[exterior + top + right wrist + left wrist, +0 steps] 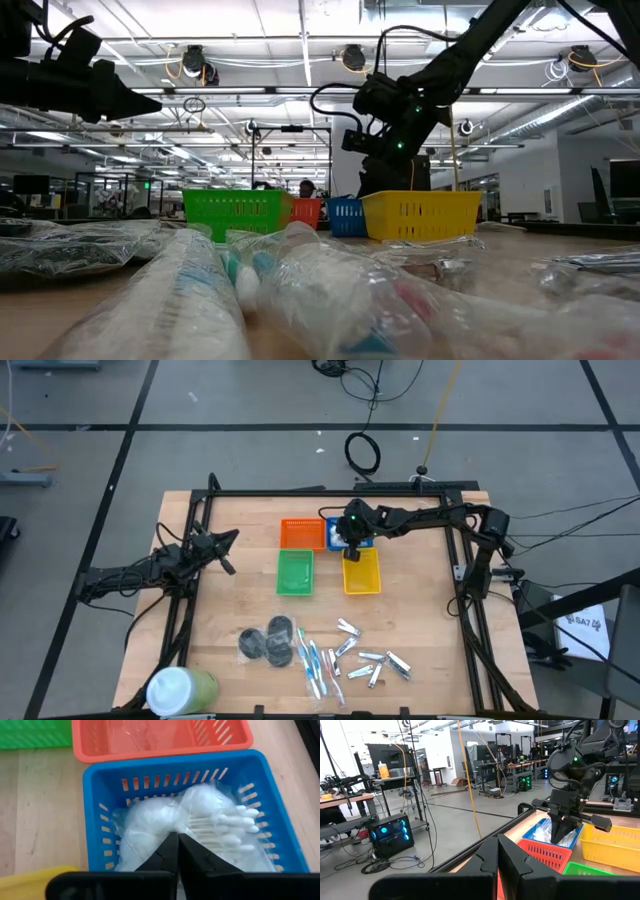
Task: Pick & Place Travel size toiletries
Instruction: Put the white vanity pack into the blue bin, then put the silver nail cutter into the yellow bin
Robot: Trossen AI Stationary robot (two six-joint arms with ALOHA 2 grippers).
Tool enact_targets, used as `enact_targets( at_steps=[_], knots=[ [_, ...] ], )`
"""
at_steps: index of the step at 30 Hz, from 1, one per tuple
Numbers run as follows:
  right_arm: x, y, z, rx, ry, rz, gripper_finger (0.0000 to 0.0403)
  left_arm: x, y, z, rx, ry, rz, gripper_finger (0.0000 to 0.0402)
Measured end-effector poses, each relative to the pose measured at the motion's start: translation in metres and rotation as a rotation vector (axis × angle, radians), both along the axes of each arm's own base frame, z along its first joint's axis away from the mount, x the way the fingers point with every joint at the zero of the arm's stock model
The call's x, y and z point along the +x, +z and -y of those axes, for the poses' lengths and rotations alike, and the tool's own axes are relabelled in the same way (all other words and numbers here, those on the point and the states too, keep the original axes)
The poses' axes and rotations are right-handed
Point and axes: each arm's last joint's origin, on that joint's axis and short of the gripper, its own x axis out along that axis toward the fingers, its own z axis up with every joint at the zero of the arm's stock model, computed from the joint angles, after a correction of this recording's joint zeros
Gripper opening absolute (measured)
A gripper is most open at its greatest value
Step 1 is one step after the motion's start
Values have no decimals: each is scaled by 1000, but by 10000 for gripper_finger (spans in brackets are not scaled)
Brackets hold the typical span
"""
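Observation:
A blue basket [100, 775] at the table's far middle holds white puffy packets [150, 822] and a clear packet of cotton swabs [225, 827]. My right gripper [177, 840] reaches down into it, shut, its tips at the packets' wrap. On the near part of the table lie dark grey discs [268, 640], wrapped toothbrushes [318, 665] and silver clippers [375, 660]. My left gripper [225, 550] waits shut and level above the table's left side. My right gripper has its shut fingertips [170, 845] on the clear wrap between two white packets [165, 827], slanting down from the table's right side. Whether a fold of wrap is pinched between them, I cannot tell. The packets lie in the blue basket.
An orange basket [300, 533] stands left of the blue one, with a green basket [294, 572] and a yellow basket [362, 572] nearer. A big white-and-green tub [180, 688] lies at the near left corner. A black frame [300, 493] runs around the table.

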Motion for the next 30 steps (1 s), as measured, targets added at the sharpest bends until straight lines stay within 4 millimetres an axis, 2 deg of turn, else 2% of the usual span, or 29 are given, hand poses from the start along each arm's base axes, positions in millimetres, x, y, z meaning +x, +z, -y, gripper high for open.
enact_targets(
  at_steps=[4, 10, 14, 17, 21, 26, 30],
  knots=[
    [-2, 16, -3, -27, 1, 40, 5, 0, 0, 0, 0, 0, 0, 1],
    [-7, 56, -14, -76, 27, 158, 28, 0, 0, 0, 0, 0, 0, 1],
    [-13, 84, -31, -89, 66, 224, 55, 0, 0, 0, 0, 0, 0, 1],
    [-17, 101, -54, 1, 149, 284, 76, 0, 0, 0, 0, 0, 0, 1],
    [-20, 116, -98, 155, 285, 321, 98, 0, 0, 0, 0, 0, 0, 1],
    [-28, 111, -159, 239, 439, 181, 116, 0, 0, 0, 0, 1, 0, 1],
    [-37, 106, -200, 312, 507, 80, 132, 0, 0, 0, 0, 1, 0, 1]
  ],
)
